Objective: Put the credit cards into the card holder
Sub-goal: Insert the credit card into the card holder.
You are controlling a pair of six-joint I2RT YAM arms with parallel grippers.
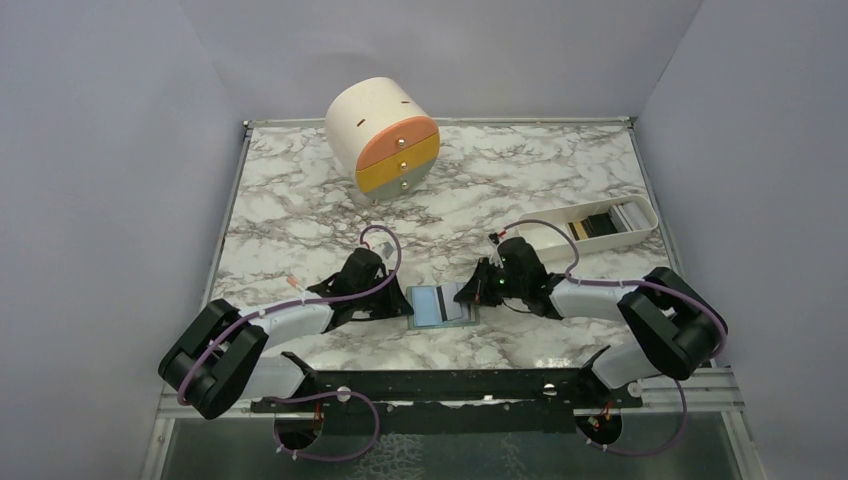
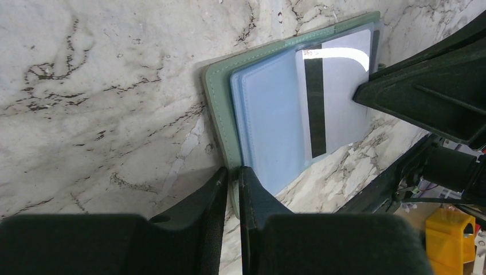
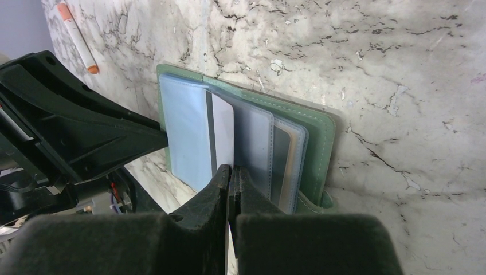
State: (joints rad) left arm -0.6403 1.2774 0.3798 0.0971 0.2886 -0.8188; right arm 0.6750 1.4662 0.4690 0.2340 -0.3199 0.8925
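We've one pale card (image 3: 223,132) partly in, right gripper (image 3: 231,172) clamping it, left gripper (image 2: 232,175) pinching the card holder (image 2: 215,103); more credit cards (image 1: 598,224) wait in the tray (image 1: 625,243).

You have nothing legible to read here: no word, number, brand or sign resolves in any of the three views. The pale grey credit card (image 2: 344,109) at the card holder (image 2: 220,114) shows you only a plain black stripe down its face, with no printing that can be made out. The stacked cards (image 1: 600,225) in the white tray (image 1: 600,248) are too small for you to read. The cream drawer cylinder (image 1: 375,115) shows you no lettering either.
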